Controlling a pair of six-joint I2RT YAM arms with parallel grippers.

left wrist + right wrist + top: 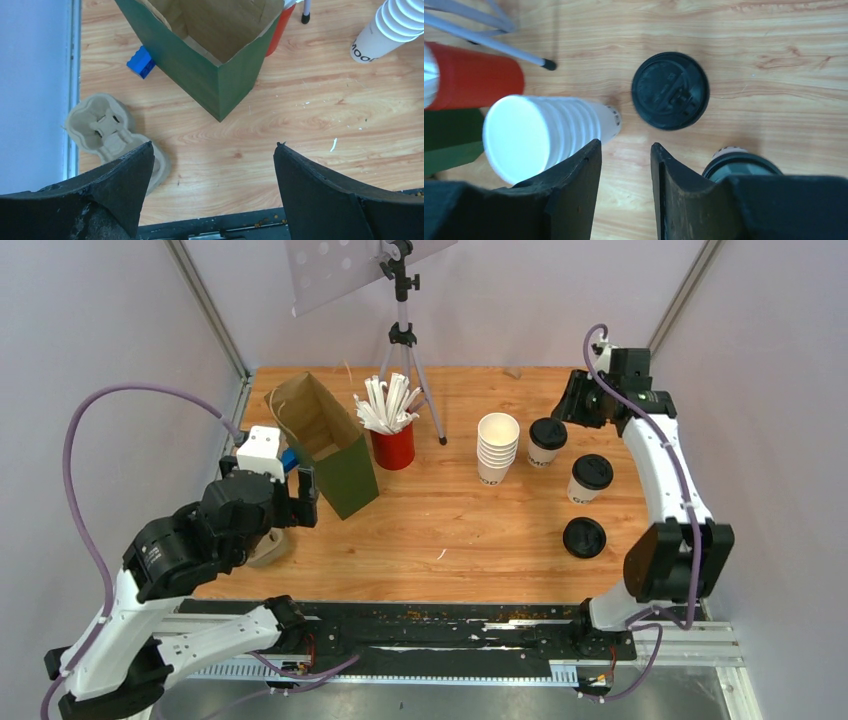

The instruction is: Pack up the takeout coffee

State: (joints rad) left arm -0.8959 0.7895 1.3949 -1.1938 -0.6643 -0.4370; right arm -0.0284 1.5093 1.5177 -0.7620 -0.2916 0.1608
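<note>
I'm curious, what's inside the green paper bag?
The open green paper bag shows only bare brown inner walls. Its bottom is hidden by its own sides, so anything down there cannot be seen.

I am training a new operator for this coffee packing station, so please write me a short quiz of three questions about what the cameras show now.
1. Besides the loose black lid, how many lidded coffee cups stand on the table?
2. True or false: the green paper bag stands open.
3. What is partly hidden by the left claw in its wrist view? A) a cardboard cup carrier B) a spoon C) a plate
Key: 1. two; 2. true; 3. A
</note>
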